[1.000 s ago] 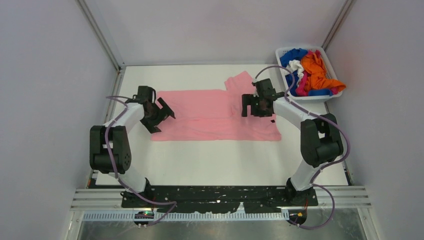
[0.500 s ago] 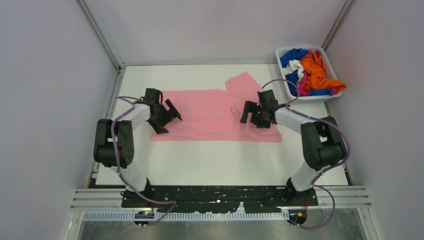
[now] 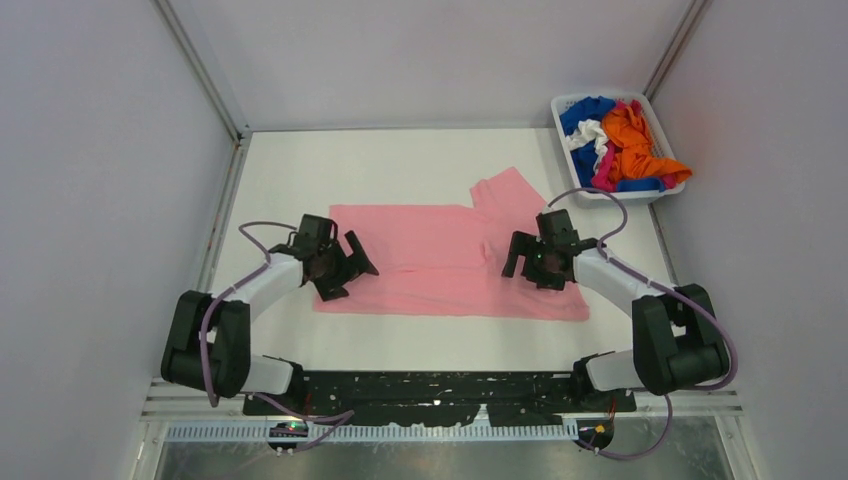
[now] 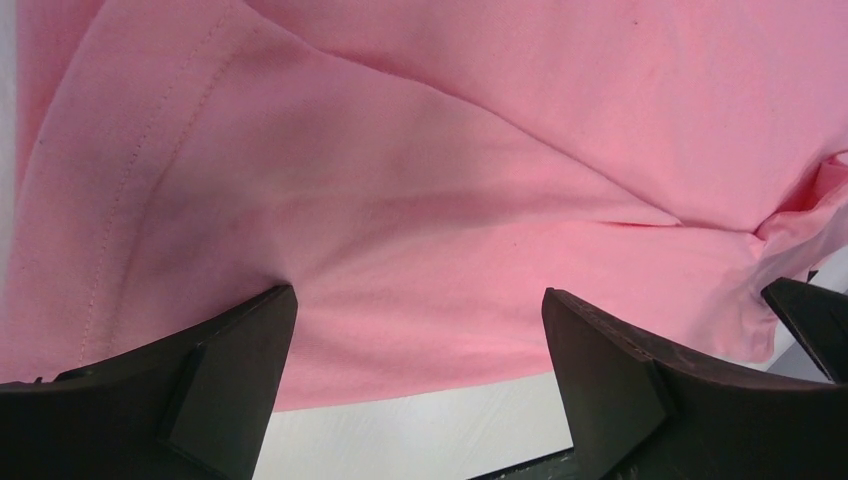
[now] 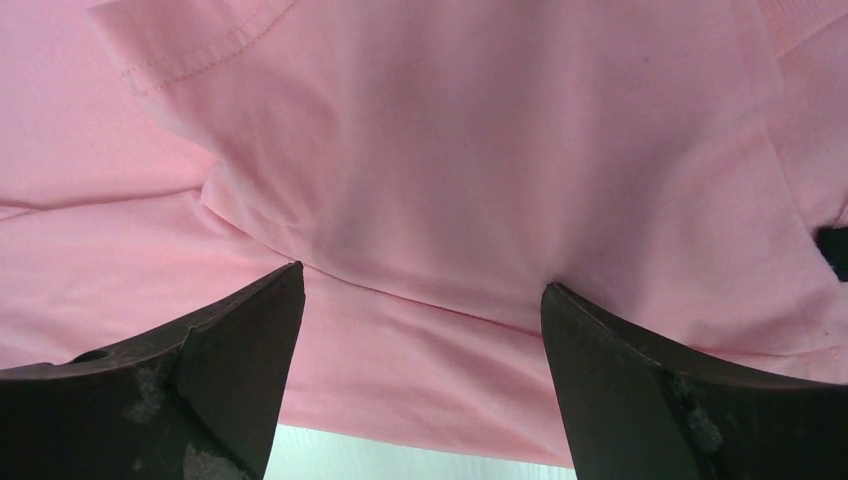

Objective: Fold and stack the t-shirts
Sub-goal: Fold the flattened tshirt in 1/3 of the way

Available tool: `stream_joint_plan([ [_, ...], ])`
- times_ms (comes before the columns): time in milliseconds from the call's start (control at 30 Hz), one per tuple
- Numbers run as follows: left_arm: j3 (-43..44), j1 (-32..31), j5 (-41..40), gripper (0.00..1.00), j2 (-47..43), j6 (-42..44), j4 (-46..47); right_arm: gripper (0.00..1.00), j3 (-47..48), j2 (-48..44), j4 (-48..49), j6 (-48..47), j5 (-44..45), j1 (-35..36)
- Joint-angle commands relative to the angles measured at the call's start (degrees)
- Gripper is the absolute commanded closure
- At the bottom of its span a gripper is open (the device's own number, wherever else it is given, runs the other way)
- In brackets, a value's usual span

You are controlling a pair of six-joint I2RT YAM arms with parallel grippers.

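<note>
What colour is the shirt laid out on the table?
Light pink t-shirt; the top external view shows it best.

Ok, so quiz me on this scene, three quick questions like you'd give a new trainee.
1. True or false: the left gripper is shut on the light pink t-shirt.
2. How many t-shirts lie spread on the table, outside the white basket?
3. Where is the orange t-shirt? A: in the white basket. B: flat on the table. C: draped over an arm.

Key
1. False: its jaws stand wide open over the pink cloth.
2. One, the light pink t-shirt.
3. A
</note>
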Motion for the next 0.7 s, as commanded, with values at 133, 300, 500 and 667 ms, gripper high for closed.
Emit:
stream_joint_plan([
  [133,-11.54,-7.52,-1.37,0.00,-8.13,-5.34,-7.86,0.04,-6.76,-8.18,-14.17,1.04,8.97,-1.93],
  [300,-15.42,-11.11,-1.24,0.00,-13.44,-9.55,-6.18,0.05,-8.26,-12.47,-16.75,2.04,9.62,-2.25],
  [500,-17.44,-13.96,-1.81,0.00,-16.71,-12.07,-5.29,0.04,-8.26,-13.02,-17.92,2.28,12.38,-2.79],
  [667,-18.03,-17.57,-1.54,0.00,-16.26,-14.41,-6.30,0.05,-7.85,-13.24,-16.49,2.35,14.98,-2.94],
])
